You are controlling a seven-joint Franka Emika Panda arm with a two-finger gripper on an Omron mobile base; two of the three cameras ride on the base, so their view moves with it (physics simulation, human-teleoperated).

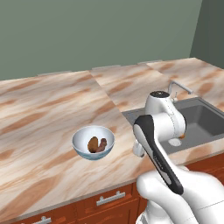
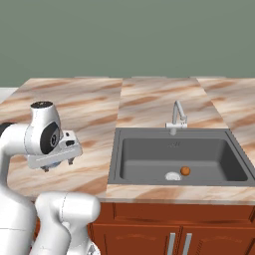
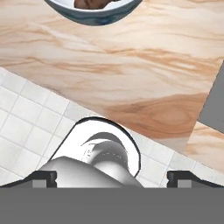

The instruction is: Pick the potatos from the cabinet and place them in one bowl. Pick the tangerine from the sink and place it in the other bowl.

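Observation:
Two brown potatos (image 1: 97, 144) lie in the pale bluish-white bowl (image 1: 83, 141) on the counter; they also peek over its rim (image 3: 94, 12) at the top of the hand view. A small orange tangerine (image 2: 185, 171) rests on the floor of the dark grey sink (image 2: 144, 162), beside the silver drain (image 2: 173, 176). My gripper (image 2: 57, 165) hangs open and empty over the counter's front edge, between bowl and sink, its fingertips (image 3: 43, 177) wide apart. The cabinet is in view below the counter; no other bowl is in view.
The marble counter (image 1: 43, 109) spreads wide to the left of the bowl. A silver faucet (image 2: 177, 115) stands at the sink's back rim. Reddish-brown drawer fronts (image 1: 109, 199) with metal handles run below the counter. White floor tiles (image 3: 26, 109) lie beneath the edge.

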